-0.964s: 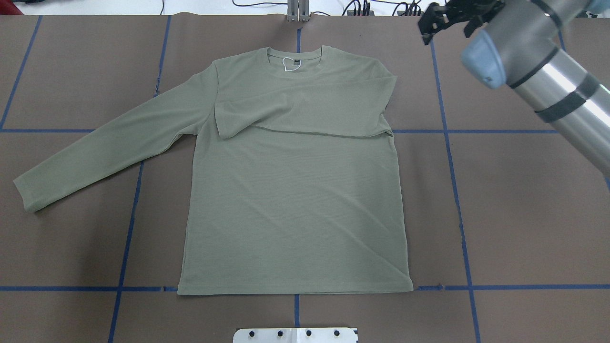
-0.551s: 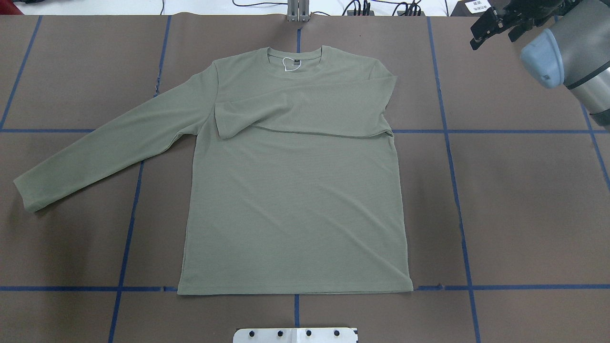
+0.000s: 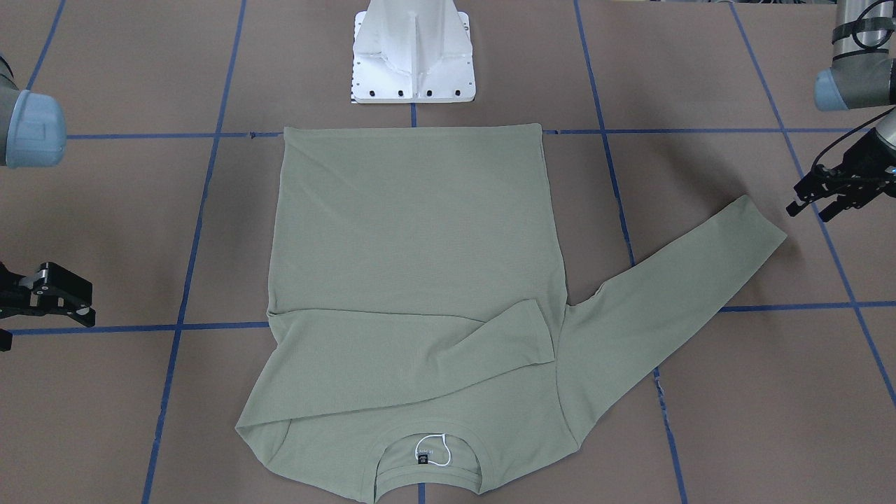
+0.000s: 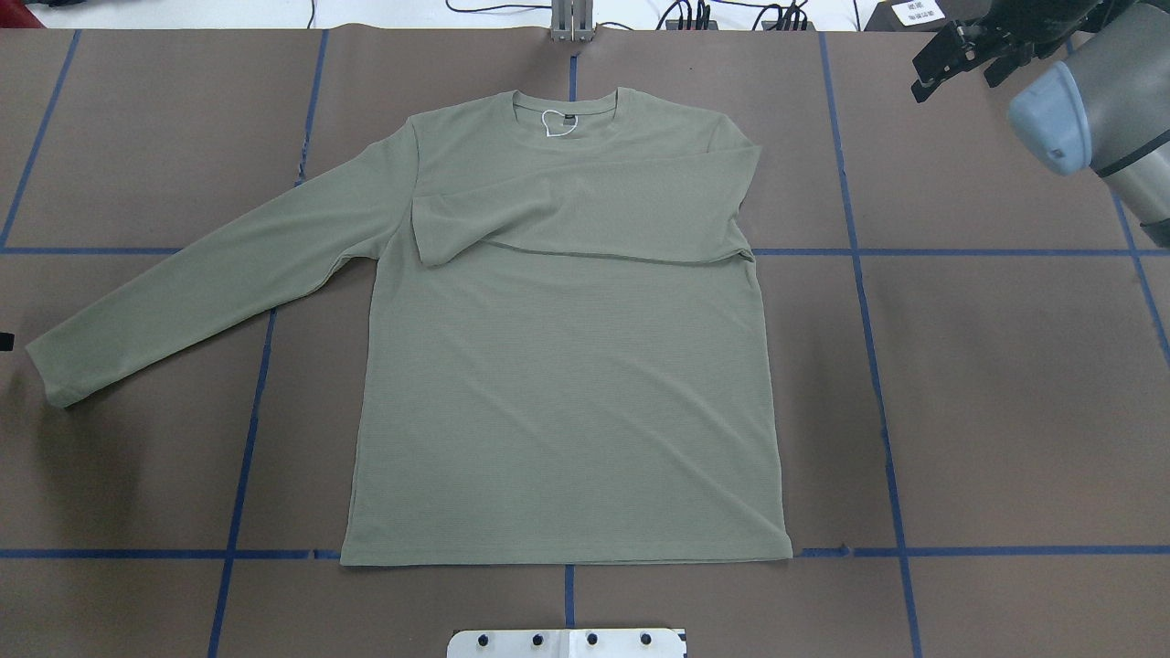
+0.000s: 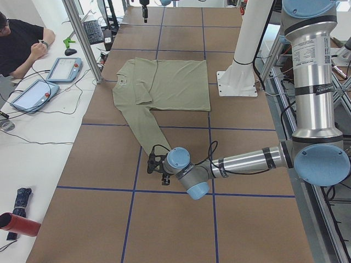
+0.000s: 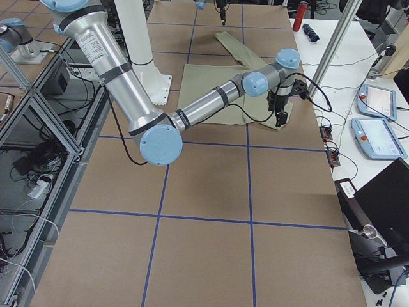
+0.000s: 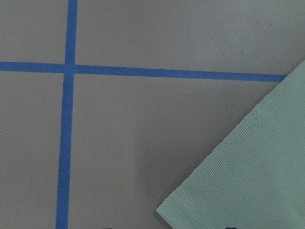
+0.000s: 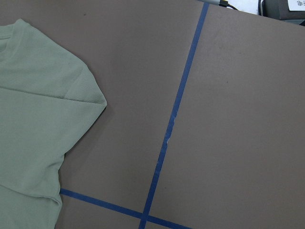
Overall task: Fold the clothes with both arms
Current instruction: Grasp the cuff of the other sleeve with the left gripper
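Note:
The pale sage-green shirt point(image 4: 558, 402) lies flat, front up, neck at the far edge, in the middle of the brown table; it also shows in the front-facing view point(image 3: 413, 238). One sleeve is folded across the chest point(image 4: 585, 210). The other sleeve point(image 4: 201, 274) stretches out flat towards my left. My left gripper point(image 3: 812, 208) is open and empty, hovering just beyond that sleeve's cuff point(image 7: 248, 181). My right gripper point(image 4: 958, 80) is open and empty at the far right, well off the shirt's shoulder point(image 8: 71, 90).
Blue tape lines point(image 4: 859, 274) grid the table. The white pedestal base point(image 3: 413, 56) stands just past the shirt's hem. A metal post point(image 4: 571, 23) stands at the far edge by the collar. A person point(image 5: 22, 38) and tablets point(image 5: 66, 68) are at the side desk.
My right gripper has moved to the right, away from the shirt. The tip of my left gripper now shows at the overhead view's left edge. The shirt has not moved.

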Tool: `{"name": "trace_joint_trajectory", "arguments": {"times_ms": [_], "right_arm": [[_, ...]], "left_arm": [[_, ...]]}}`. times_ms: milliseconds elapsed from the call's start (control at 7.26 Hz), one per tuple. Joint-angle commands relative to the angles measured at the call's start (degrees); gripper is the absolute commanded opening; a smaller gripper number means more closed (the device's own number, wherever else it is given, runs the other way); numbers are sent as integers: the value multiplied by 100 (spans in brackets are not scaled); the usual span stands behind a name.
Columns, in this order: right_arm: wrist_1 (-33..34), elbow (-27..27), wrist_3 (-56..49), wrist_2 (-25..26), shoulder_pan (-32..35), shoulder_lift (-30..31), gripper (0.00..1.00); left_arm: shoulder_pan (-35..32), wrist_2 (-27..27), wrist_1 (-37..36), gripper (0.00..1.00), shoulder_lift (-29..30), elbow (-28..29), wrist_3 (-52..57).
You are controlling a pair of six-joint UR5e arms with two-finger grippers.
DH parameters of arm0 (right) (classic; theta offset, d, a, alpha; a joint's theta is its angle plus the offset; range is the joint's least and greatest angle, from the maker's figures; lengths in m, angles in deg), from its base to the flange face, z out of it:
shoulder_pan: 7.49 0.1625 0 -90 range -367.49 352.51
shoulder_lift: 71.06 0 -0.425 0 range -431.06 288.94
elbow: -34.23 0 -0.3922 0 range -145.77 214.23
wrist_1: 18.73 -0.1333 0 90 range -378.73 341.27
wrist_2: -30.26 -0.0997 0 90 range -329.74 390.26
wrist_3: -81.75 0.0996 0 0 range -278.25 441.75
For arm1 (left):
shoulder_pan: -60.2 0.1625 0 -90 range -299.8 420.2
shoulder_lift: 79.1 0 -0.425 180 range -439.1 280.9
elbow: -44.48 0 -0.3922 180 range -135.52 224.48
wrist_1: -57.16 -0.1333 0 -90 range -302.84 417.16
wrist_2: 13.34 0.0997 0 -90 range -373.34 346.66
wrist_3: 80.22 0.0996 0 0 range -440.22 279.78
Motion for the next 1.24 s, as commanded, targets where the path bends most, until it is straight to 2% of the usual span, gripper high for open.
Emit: {"name": "trace_joint_trajectory", "arguments": {"times_ms": [0, 275, 1101], "right_arm": [[-9, -9, 0, 0, 0, 60, 100], [-9, -44, 0, 0, 0, 104, 100], [-9, -88, -9, 0, 0, 166, 100]], "left_arm": [[237, 114, -6, 76, 127, 68, -5], [264, 115, 11, 75, 321, 314, -5], [360, 115, 20, 72, 348, 438, 12]]}}
